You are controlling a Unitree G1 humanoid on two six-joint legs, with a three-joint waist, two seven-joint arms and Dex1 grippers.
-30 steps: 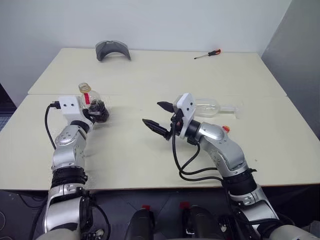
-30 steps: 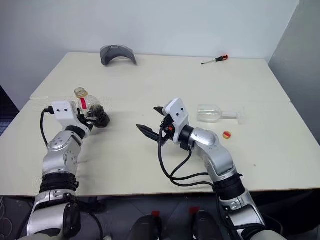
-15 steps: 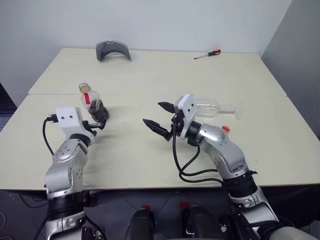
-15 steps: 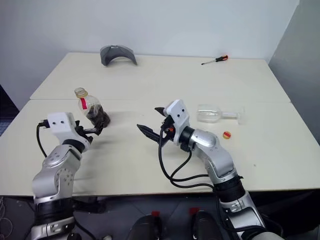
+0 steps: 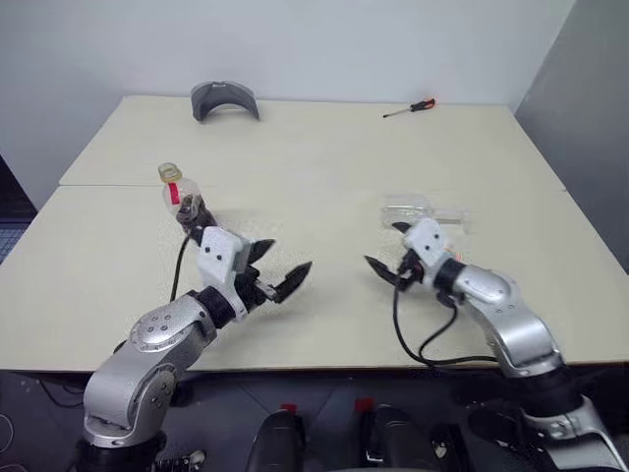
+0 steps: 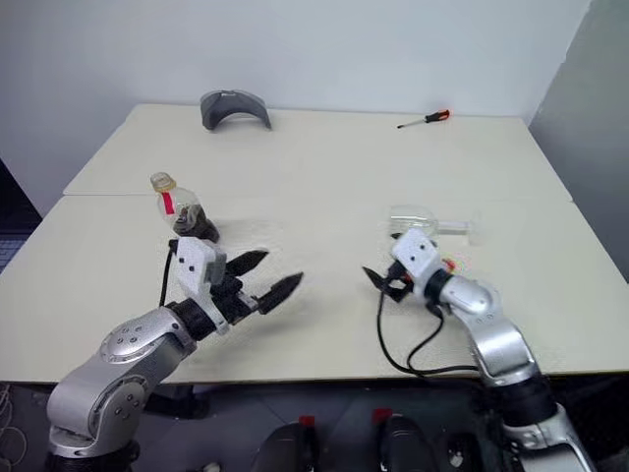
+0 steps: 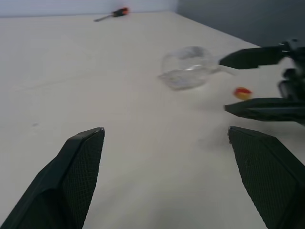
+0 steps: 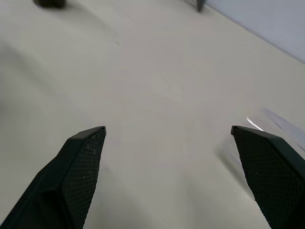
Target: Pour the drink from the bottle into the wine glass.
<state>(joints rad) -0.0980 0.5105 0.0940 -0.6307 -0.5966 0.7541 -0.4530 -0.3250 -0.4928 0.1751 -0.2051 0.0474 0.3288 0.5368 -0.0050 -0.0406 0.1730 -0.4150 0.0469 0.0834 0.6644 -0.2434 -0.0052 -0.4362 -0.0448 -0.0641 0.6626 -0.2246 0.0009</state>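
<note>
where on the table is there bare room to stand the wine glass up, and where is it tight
Broad bare tabletop lies between the small clear plastic bottle and the clear wine glass lying on its side, reaching back to the grey curved object and the red-handled screwdriver. It is tight around the glass, where the open right gripper and small yellow-and-red cap sit.

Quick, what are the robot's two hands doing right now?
Left tool: open, holding nothing.
Right tool: open, holding nothing.
</note>
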